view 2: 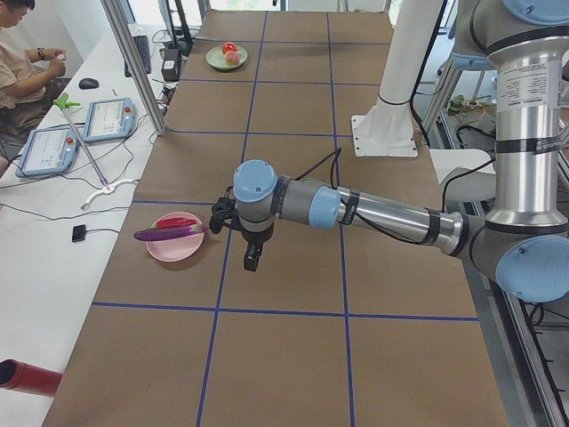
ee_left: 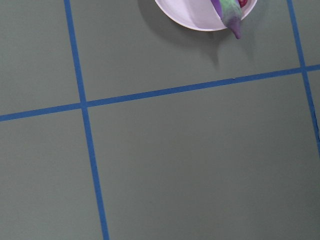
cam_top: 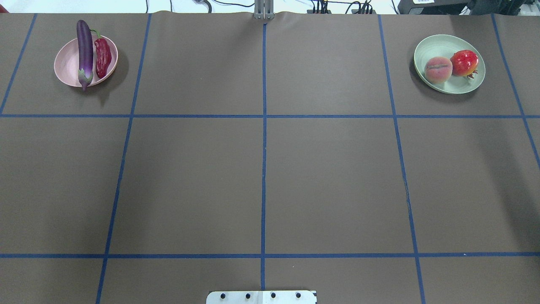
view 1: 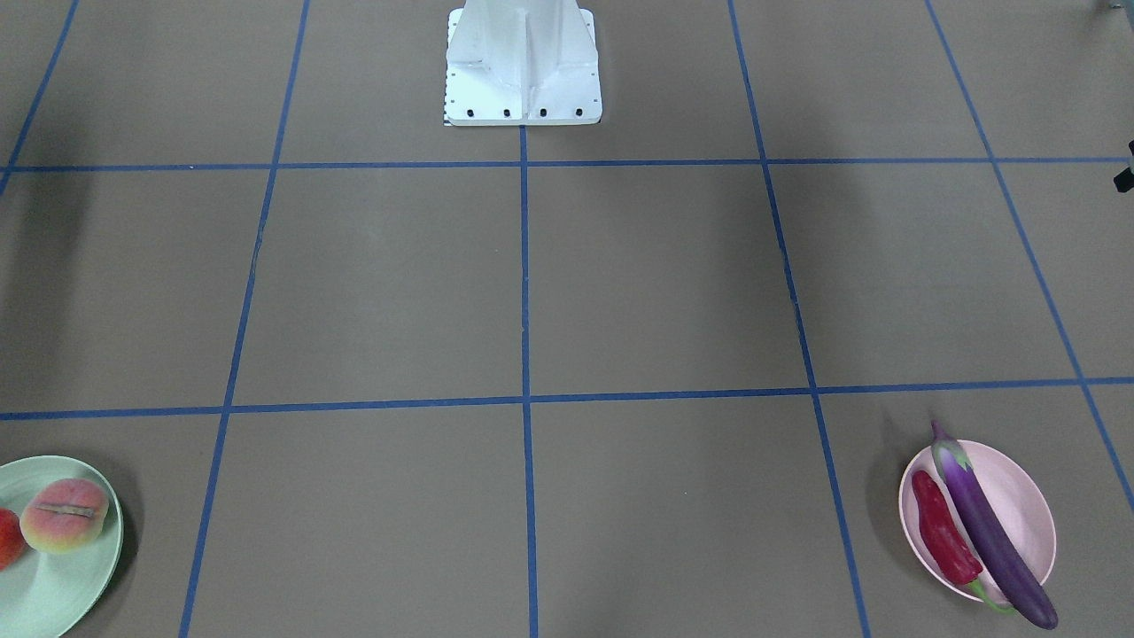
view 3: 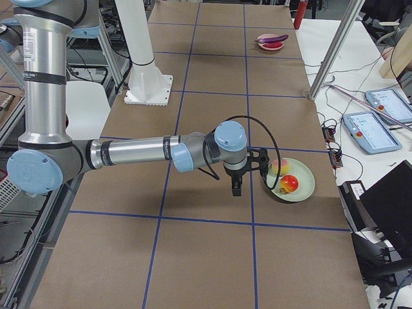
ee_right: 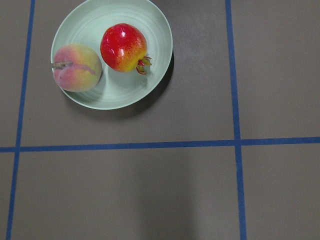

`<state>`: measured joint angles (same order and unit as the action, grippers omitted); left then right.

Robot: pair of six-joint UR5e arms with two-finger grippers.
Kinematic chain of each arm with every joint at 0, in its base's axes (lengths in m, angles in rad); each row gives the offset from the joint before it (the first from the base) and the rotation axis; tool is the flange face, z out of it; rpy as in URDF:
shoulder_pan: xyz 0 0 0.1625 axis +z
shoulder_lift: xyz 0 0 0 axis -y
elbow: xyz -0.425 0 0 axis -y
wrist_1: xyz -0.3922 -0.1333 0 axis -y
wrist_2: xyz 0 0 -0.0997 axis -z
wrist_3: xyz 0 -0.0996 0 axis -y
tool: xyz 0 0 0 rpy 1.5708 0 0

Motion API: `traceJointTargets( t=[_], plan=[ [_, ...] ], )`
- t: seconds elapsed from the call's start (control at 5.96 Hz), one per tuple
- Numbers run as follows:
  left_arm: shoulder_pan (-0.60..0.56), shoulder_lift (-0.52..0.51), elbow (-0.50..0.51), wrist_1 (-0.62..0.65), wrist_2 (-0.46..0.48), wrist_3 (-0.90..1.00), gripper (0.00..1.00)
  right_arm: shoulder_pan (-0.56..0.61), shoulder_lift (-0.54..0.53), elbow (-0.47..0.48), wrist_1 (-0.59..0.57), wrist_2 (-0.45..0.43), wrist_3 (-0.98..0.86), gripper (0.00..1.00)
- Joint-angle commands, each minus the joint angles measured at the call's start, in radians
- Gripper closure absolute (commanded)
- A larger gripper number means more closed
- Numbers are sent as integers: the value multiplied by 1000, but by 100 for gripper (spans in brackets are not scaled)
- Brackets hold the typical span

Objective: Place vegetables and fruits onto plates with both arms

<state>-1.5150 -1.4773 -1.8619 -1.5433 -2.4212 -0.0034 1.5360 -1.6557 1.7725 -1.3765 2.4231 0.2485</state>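
Everything's sitting plated, so we're thinking of raising left gripper [view 2: 252, 261] and right gripper [view 3: 236, 189] straight up, touching nothing. Jaws: we're unable to tell.

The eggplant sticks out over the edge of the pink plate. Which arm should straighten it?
Left. The left gripper hangs just beside the pink plate that holds the eggplant. The right gripper is at the table's other end, by the green plate.
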Motion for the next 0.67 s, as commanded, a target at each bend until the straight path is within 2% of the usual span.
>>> traceJointTargets(
  t=[0.0,0.5],
  plan=[
    [-8,-1,44,3,5,-4,0,-10,-10,1,-9,-39,-29,0],
    [-13,18,67,6,7,2,0,-5,-9,1,-9,-39,-29,0]
  ],
)
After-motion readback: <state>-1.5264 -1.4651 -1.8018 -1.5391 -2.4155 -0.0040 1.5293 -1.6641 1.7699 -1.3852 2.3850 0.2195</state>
